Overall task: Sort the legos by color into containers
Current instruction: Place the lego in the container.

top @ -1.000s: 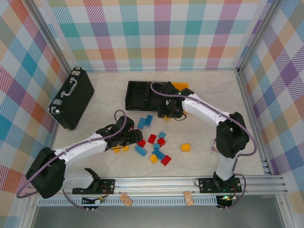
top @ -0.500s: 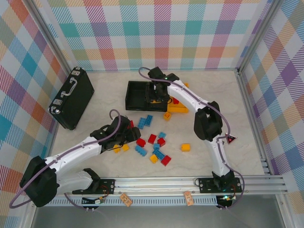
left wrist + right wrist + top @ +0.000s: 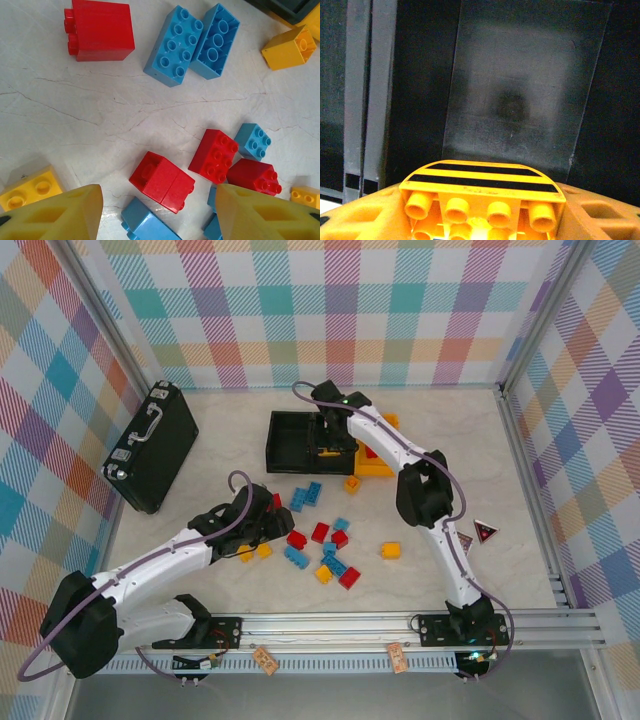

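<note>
Brick (image 3: 482, 175), yellow, black-striped, clamped in right end effector (image 3: 480, 220) above black bin (image 3: 520, 90), left end effector (image 3: 159, 210) parted, empty, over loose legos (image 3: 215, 155).

Overhead, the right arm (image 3: 400, 455) lies across the containers (image 3: 290, 440), covering most of the yellow bin (image 3: 378, 470), and the right gripper (image 3: 330, 445) is too dark against the bin to make out its jaws. The left gripper (image 3: 262, 525) hides the worktop (image 3: 230, 430) beneath it. A triangular thing (image 3: 487, 532) at centre right is too small to identify. In the left wrist view both fingers (image 3: 55, 215) are cut by the bottom edge; the lower-left one covers part of a yellow brick (image 3: 27, 189), a blue brick (image 3: 145, 222) runs off the bottom, a second yellow brick (image 3: 302, 195) off the right. In the right wrist view the striped yellow brick (image 3: 482, 177) is cut by the bottom edge and the bin floor (image 3: 520, 100) behind is blurred
</note>
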{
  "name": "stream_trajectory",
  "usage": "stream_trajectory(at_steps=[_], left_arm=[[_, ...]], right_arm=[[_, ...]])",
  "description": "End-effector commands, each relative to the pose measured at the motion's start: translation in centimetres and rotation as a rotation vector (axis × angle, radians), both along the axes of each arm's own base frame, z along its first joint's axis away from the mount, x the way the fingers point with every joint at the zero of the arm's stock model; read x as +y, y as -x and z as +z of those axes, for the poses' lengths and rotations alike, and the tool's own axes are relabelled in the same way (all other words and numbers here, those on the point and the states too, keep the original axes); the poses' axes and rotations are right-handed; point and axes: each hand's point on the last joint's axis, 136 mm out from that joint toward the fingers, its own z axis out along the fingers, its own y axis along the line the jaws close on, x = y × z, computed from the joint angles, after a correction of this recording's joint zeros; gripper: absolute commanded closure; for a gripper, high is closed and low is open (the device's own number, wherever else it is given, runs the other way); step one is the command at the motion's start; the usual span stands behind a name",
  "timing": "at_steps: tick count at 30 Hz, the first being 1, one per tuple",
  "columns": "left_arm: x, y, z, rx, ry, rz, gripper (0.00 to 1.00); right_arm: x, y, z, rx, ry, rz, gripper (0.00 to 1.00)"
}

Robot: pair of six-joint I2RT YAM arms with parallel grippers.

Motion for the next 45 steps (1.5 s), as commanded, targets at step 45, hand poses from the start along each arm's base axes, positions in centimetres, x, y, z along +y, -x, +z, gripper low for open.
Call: stream_trajectory(at_steps=[45], left_arm=[[0.0,-0.7,0.7,-0.002,-0.03,0.003,0.39]], right_arm=[[-1.1,5.0,8.6,-0.126,-0.151,0.063,0.32]])
